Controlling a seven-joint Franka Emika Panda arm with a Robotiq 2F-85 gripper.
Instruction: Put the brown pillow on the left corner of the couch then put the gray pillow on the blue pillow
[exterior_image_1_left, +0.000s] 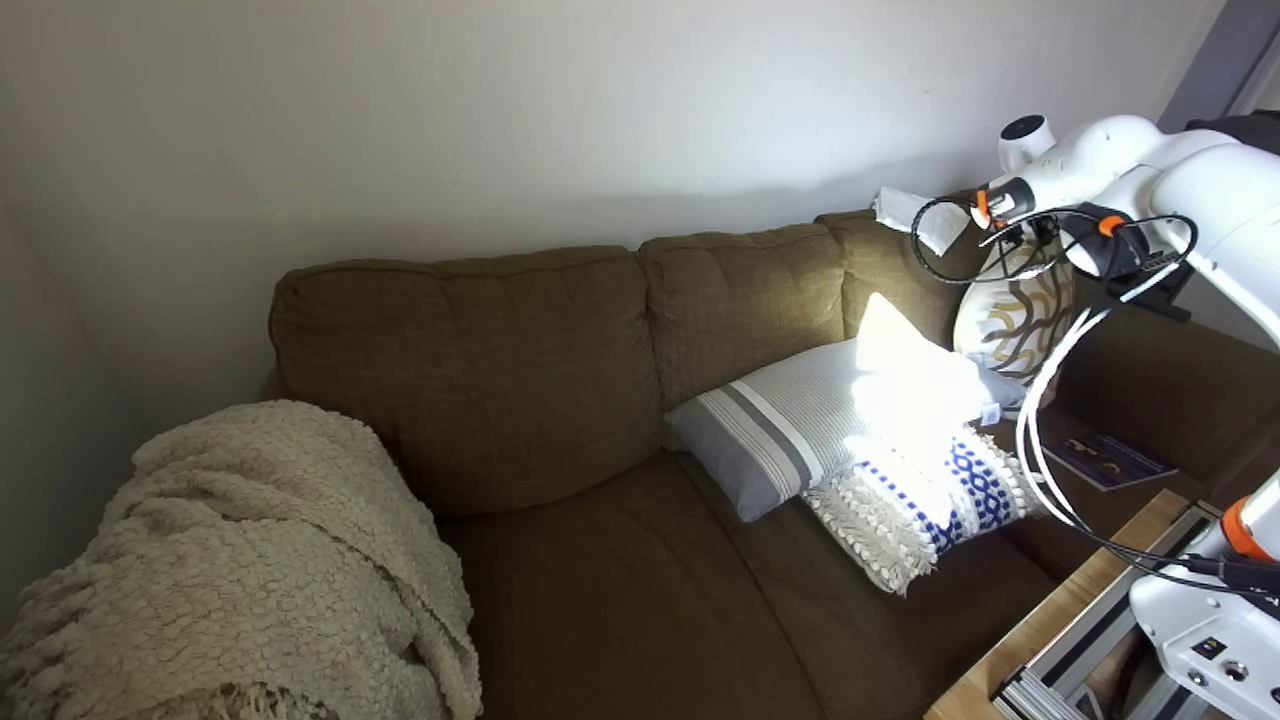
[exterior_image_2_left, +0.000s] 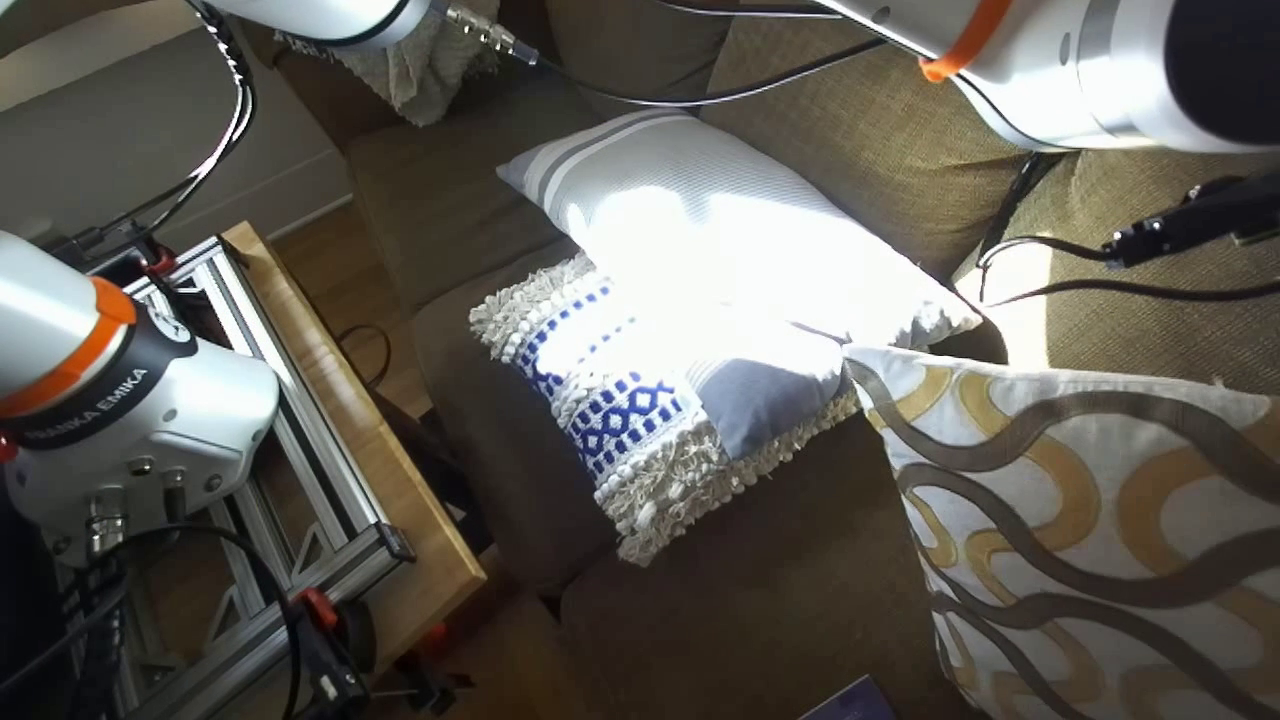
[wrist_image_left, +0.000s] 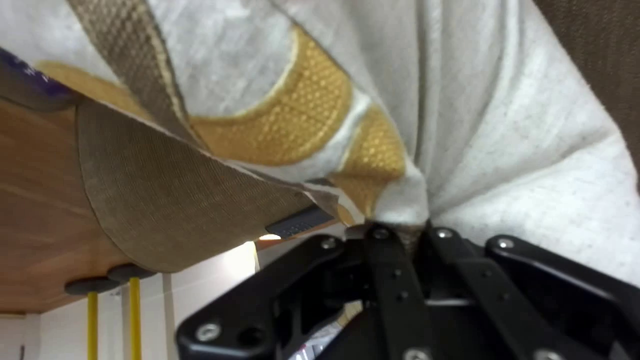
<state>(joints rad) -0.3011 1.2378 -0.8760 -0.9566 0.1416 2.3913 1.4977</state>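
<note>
On the couch (exterior_image_1_left: 480, 380), in an exterior view, the gray pillow (exterior_image_1_left: 770, 420) lies aslant right of centre, partly over the blue pillow (exterior_image_1_left: 988, 488); glare whites out much of both, so part of the line where they overlap is lost. The pincer (wrist_image_left: 411, 232) is clamped on a gathered bit of the brown pillow (wrist_image_left: 270, 145) at the lower centre of the wrist view, its tips hard to make out among the folds. In an exterior view the brown pillow (exterior_image_2_left: 1080, 520) fills the lower right and runs out of the frame; whether it touches the couch beneath I cannot tell. In an exterior view the arm (exterior_image_1_left: 1220, 200) hides part of it at the upper right. A cream blanket (exterior_image_1_left: 260, 560), lower left there, is cut off by the frame edge, and a dark-covered book (exterior_image_1_left: 1108, 462) lies at the right.
</note>
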